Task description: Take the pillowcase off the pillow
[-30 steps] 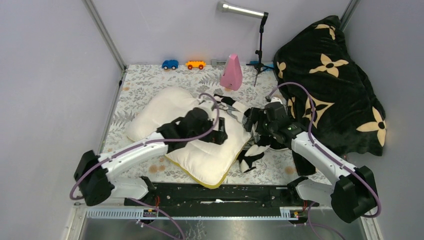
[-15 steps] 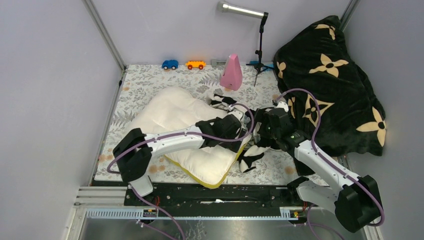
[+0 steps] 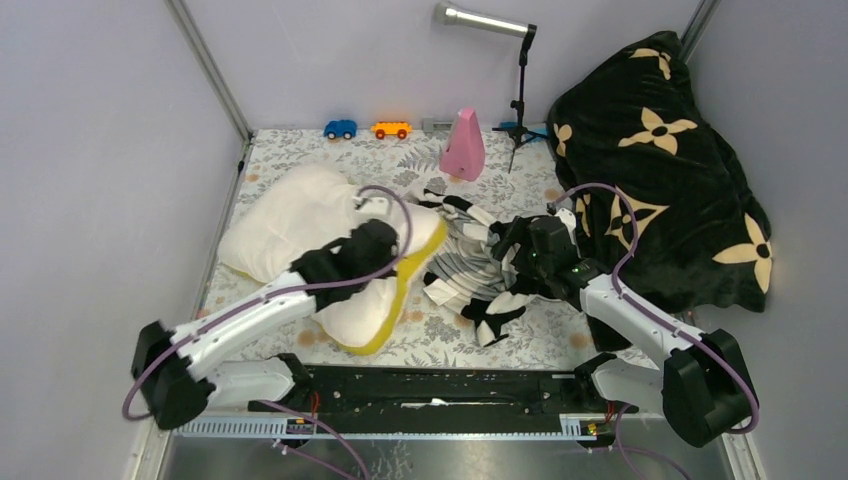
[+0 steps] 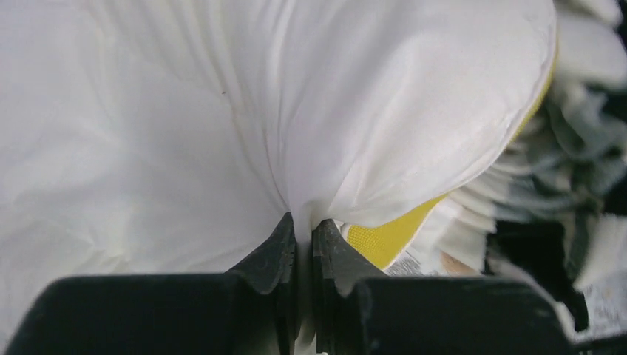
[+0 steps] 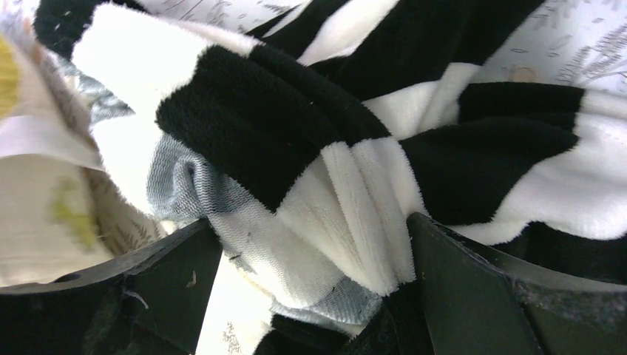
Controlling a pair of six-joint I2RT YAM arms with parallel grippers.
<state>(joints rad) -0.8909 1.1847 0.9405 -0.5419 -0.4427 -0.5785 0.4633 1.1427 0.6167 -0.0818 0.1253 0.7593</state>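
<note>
Fabric of the pillow [image 4: 185, 111] is pinched in the closed left hand [image 4: 303, 244]; the right hand [image 5: 310, 229] gapes open, striped pillowcase [image 5: 251, 126] bunched between its fingers.

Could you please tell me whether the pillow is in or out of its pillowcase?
Out: the pillow lies bare with its yellow edge showing, and the pillowcase sits crumpled beside it.

Plush, fuzzy cloth on the pillowcase [image 5: 244, 126], with a short ribbed nap; smooth, matt, finely creased fabric on the pillow [image 4: 185, 111] — matt black plastic on the left gripper [image 4: 304, 237].
</note>
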